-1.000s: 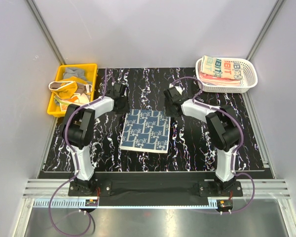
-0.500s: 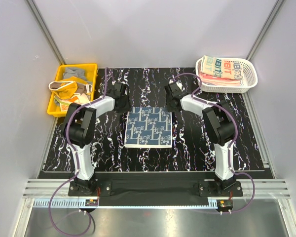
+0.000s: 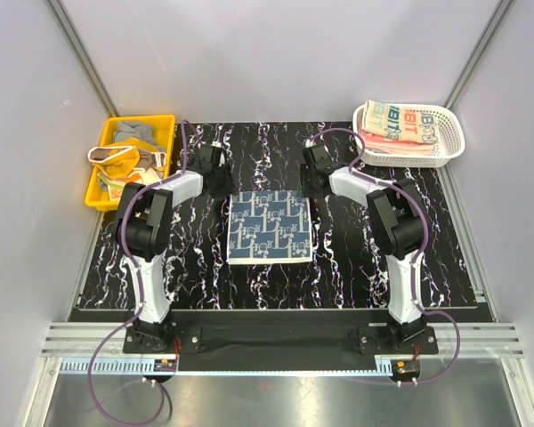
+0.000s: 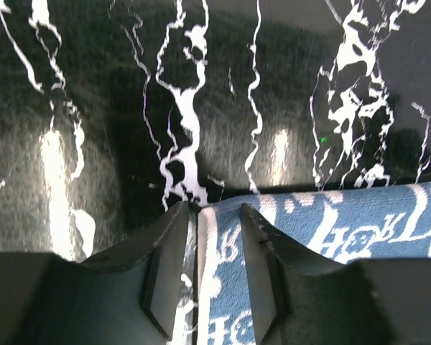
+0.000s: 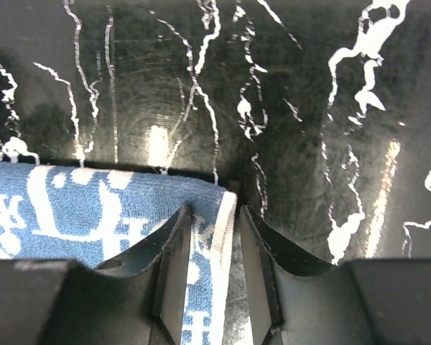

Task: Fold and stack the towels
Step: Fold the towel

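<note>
At the far left of the black, white-veined counter sat a yellow plastic tray holding a loose heap of crumpled cloths, grey and cream among them.

Just right of the tray, the left end effector reached down to the far left corner of the navy patterned towel. In the left wrist view its two dark fingers stood drawn in close on either side of that corner, the towel's white-edged hem between them but not yet pinched, and the blue cloth ran off to the right, flat on the counter.

The navy towel lay in the middle of the counter between the two arms as a neat square, its edges nearly parallel to the counter's.

The right end effector met the towel's far right corner. The right wrist view showed its fingers likewise still apart on either side of the hem, with the patterned cloth stretching left.

At the far right corner stood a white lattice basket. Inside lay a cream towel with red and teal letters, folded, on top of a pink towel.
</note>
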You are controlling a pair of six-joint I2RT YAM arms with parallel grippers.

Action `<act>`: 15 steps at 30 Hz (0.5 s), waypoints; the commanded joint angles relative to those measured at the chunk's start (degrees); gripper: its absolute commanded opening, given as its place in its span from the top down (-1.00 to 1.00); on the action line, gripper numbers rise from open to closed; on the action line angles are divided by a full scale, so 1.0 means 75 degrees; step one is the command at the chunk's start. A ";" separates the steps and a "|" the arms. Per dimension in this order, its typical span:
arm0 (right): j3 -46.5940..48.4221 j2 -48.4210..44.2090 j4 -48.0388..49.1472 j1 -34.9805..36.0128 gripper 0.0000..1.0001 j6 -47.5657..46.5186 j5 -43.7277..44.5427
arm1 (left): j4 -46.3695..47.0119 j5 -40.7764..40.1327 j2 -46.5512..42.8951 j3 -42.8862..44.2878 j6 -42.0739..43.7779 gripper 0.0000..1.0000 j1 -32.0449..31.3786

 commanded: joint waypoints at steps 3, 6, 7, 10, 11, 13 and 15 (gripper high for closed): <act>0.0360 0.0078 0.0068 -0.0092 0.28 -0.0258 -0.0252 | 0.0037 0.0195 0.0399 0.0245 -0.0096 0.30 0.0026; 0.0325 0.0078 0.0103 -0.0127 0.35 -0.0270 -0.0346 | 0.0036 0.0254 0.0493 0.0339 -0.0096 0.41 0.0026; 0.0325 0.0066 0.0103 -0.0139 0.38 -0.0270 -0.0358 | 0.0036 0.0242 0.0505 0.0351 -0.0096 0.43 0.0037; 0.0337 0.0066 0.0091 -0.0197 0.55 -0.0305 -0.0416 | 0.0106 0.0289 0.0528 0.0386 -0.0085 0.56 0.0049; 0.0348 0.0055 0.0080 -0.0221 0.57 -0.0305 -0.0463 | 0.0107 0.0289 0.0517 0.0409 -0.0073 0.60 0.0049; 0.0372 0.0043 0.0092 -0.0268 0.70 -0.0328 -0.0522 | 0.0118 0.0370 0.0575 0.0456 -0.0061 0.70 0.0096; 0.0407 0.0043 0.0126 -0.0314 0.74 -0.0375 -0.0592 | 0.0270 0.0441 0.0552 0.0468 -0.0026 0.72 0.0119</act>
